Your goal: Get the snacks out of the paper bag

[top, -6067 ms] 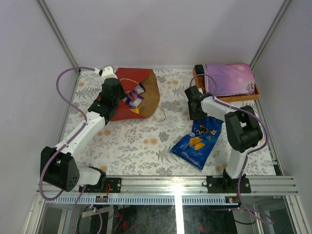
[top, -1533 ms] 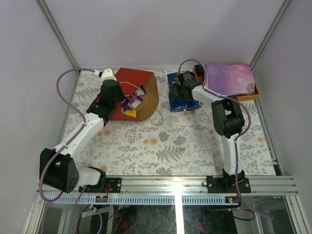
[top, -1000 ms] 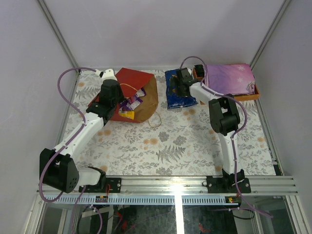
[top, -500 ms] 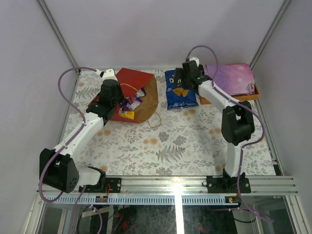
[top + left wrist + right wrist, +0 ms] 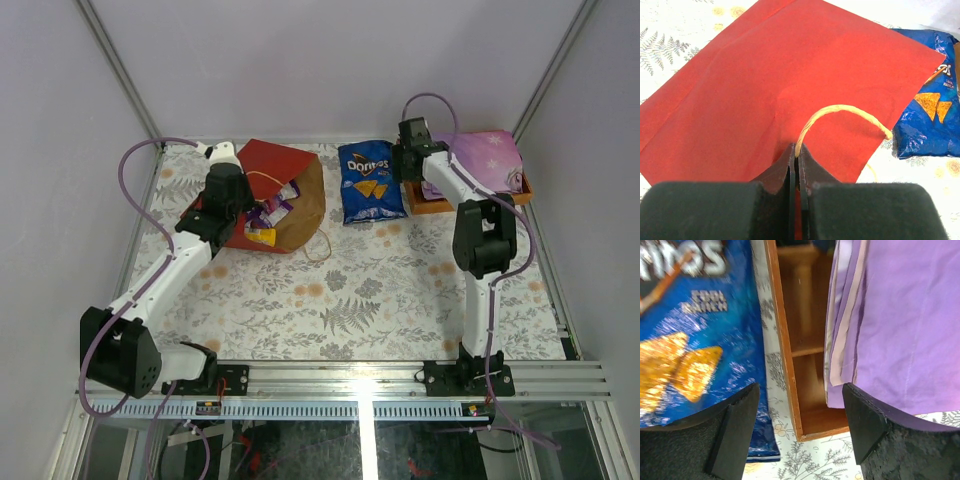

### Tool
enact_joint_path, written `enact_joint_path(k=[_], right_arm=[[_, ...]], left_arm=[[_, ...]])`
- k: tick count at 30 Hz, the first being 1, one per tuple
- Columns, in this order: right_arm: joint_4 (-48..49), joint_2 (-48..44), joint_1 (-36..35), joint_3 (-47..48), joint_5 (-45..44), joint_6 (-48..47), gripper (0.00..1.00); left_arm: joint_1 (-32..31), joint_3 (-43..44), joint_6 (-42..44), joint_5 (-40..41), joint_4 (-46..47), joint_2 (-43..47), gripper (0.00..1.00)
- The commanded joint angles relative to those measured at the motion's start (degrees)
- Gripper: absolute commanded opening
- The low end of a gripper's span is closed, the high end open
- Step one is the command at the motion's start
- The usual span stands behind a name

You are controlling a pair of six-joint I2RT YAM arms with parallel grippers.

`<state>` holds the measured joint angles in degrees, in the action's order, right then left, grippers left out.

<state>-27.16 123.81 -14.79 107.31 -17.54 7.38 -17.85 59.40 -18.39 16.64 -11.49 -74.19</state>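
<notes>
**State.** The left gripper point(image 5: 796, 150) is pressed together on the tan loop handle point(image 5: 840, 112) of the red paper bag point(image 5: 272, 160), which lies on its side at the far left of the table. The small packets point(image 5: 270, 212) remain in its mouth. The right gripper point(image 5: 800, 390) is spread and carries nothing. It hovers over the rim of the orange wooden tray point(image 5: 782, 340), between the Doritos bag point(image 5: 370, 182) and the folded purple cloth point(image 5: 890, 315).

**Hazards.**
- The handle is thin. A pull from the right arm on a packet may tear it or slip it from the pinch, and the mouth then collapses.
- The right fingers stand close to the cloth and may snag it when they move off.

**Change.** Half a second earlier the right gripper was over the Doritos bag. The gripper has now moved right, and the Doritos bag lies free and flat beside the paper bag.
</notes>
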Motion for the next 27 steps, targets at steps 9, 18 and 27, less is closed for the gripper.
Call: enact_joint_path(k=[9,18,27], right_arm=[[1.22,4.63,1.04,-4.44,1.88,-0.92,0.62],[2.12,5.92,1.03,-3.9,2.29,2.7,0.2],[3.61,6.8,1.07,-2.78,0.8,11.19,0.0]], left_arm=[[0.88,0.15,1.06,1.54,-2.19,2.11,0.0],[0.93,0.79,1.25,1.76,-2.66,2.04,0.0],[0.91,1.79,2.07,0.29,-3.19,0.86,0.0]])
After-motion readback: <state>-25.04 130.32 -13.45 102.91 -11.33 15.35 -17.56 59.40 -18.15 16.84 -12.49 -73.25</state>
